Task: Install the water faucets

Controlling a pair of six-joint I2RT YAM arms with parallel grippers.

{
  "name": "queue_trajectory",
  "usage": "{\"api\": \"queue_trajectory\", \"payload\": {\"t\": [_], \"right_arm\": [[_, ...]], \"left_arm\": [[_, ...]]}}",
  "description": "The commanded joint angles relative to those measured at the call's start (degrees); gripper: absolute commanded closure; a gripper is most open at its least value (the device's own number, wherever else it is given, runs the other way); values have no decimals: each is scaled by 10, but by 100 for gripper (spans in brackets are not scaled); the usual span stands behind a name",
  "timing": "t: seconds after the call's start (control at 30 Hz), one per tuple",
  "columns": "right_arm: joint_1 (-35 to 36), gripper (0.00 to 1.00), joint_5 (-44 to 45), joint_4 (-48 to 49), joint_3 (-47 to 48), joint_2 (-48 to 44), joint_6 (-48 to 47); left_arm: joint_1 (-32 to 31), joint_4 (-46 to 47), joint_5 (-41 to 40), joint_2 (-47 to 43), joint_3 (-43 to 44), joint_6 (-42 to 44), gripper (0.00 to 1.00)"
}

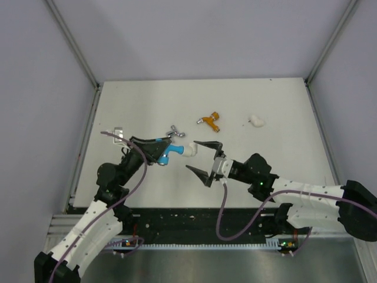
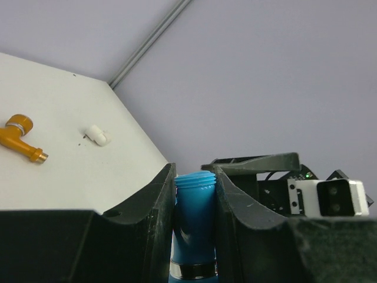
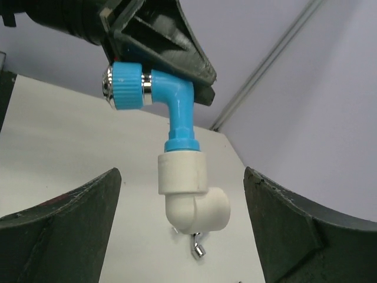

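My left gripper (image 1: 159, 150) is shut on the bright blue faucet (image 1: 169, 154) and holds it above the table; in the left wrist view the fingers (image 2: 156, 206) clamp its body (image 2: 194, 218). A white elbow fitting (image 1: 189, 151) sits on the blue faucet's threaded end (image 3: 178, 112), seen hanging down in the right wrist view (image 3: 188, 191). My right gripper (image 1: 204, 160) is open, its jaws standing on either side of that elbow without touching (image 3: 182, 177). The orange faucet (image 1: 210, 121) and silver faucet (image 1: 175, 132) lie on the table.
A second white elbow (image 1: 257, 121) lies at the back right, also in the left wrist view (image 2: 97, 135). Grey walls enclose the white table (image 1: 276, 164) on three sides.
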Motion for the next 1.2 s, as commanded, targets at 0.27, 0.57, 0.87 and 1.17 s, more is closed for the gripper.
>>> {"api": "queue_trajectory", "payload": {"t": [0.27, 0.57, 0.87, 1.17], "right_arm": [[12, 34, 92, 72, 24, 95, -40], [-21, 54, -75, -46, 85, 51, 90], [-116, 100, -224, -94, 135, 41, 339], [-168, 100, -400, -99, 234, 143, 626]], "left_arm": [[-2, 129, 32, 11, 16, -72, 100], [-1, 245, 100, 39, 3, -8, 100], [-2, 273, 170, 0, -16, 188, 100], [-2, 333, 238, 1, -29, 230, 100]]}}
